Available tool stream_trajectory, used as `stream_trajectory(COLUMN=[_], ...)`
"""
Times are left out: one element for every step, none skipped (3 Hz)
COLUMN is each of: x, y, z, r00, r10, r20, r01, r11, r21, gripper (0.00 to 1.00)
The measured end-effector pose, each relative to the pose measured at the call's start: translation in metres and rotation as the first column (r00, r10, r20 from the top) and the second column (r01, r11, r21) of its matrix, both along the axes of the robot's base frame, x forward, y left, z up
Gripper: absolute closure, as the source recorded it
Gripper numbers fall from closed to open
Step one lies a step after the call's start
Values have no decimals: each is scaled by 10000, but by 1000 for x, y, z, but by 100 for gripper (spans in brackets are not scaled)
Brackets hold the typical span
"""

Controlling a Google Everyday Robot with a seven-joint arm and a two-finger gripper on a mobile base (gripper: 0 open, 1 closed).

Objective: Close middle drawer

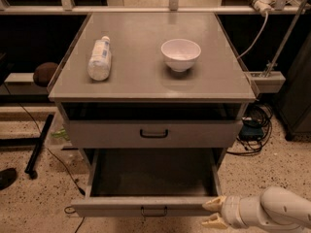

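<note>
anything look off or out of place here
The bottle lies on its side on the cabinet top. The middle drawer stands pulled far out, with the gripper at its front right corner.

Grey cabinet top [146, 84]: clear plastic bottle [99, 59] lying on its side at left, cap pointing away. White bowl [181, 54] upright to its right, well apart from the bottle. Upper drawer [112, 134] below the top, dark handle at centre, a dark gap above its front. Speckled floor [39, 203]. Black cables [255, 123] tangled at right of the cabinet. Brown rounded object [44, 73] at left, in shadow. Gripper [214, 212] low at bottom right, fingers apart.
</note>
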State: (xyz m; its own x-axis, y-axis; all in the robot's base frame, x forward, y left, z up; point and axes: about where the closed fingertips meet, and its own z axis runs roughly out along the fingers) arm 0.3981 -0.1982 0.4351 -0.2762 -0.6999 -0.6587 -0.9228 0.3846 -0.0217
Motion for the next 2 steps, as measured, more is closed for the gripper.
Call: stream_trajectory(x=[35,35], y=[11,11], z=[2,2], r00=[9986,9987], r10=[358,354], r20=[378,377], r01=[-363,-358], r11=[9993,9993], r21=[105,107], gripper=[0,0])
